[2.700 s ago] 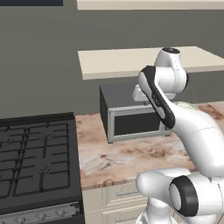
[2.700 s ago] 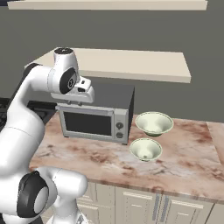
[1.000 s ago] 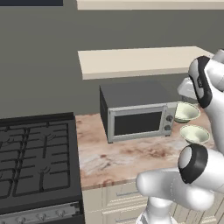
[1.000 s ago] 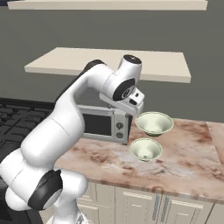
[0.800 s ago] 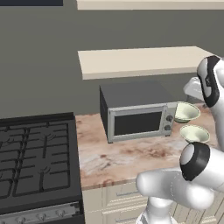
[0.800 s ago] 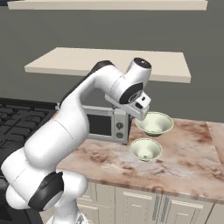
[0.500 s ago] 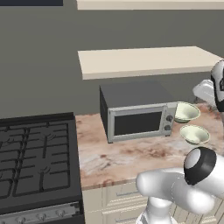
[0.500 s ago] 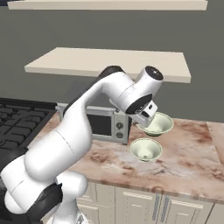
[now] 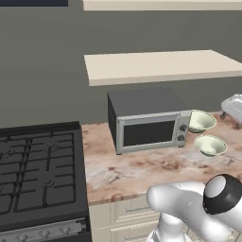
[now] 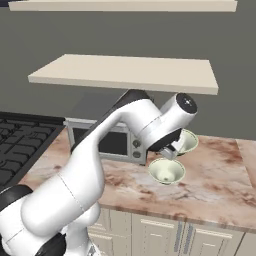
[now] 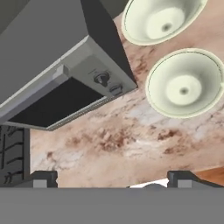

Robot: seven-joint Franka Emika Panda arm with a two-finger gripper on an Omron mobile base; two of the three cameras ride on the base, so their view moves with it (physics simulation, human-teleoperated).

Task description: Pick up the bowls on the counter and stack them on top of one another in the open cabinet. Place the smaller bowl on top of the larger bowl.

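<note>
Since the earlier frames the arm has swung from in front of the microwave [image 9: 149, 124] across to the right, and the gripper [image 10: 171, 151] now hangs in front of the two bowls with its jaws spread wide and nothing between them.

Both bowls sit on the counter [image 9: 142, 165] just right of the microwave. The larger bowl [image 9: 200, 121] stands toward the back edge, by the microwave's right side. The smaller bowl [image 9: 210, 144] sits in front of it, nearer the counter's front edge; the two are close but do not touch. In the hand view the bowl closer to the fingers [image 11: 185, 82] is most likely the smaller one, and the one beyond it [image 11: 161, 20], beside the microwave, the larger.

The bowls look like glazed ceramic: stiff, fairly light, slippery and liable to chip if dropped. The flaring wall gives no flat sides, so the thin rim is the sensible hold, one finger inside and one outside. Since the larger bowl must go lowest on the open cabinet [image 10: 125, 72], it probably wants lifting first.
</note>
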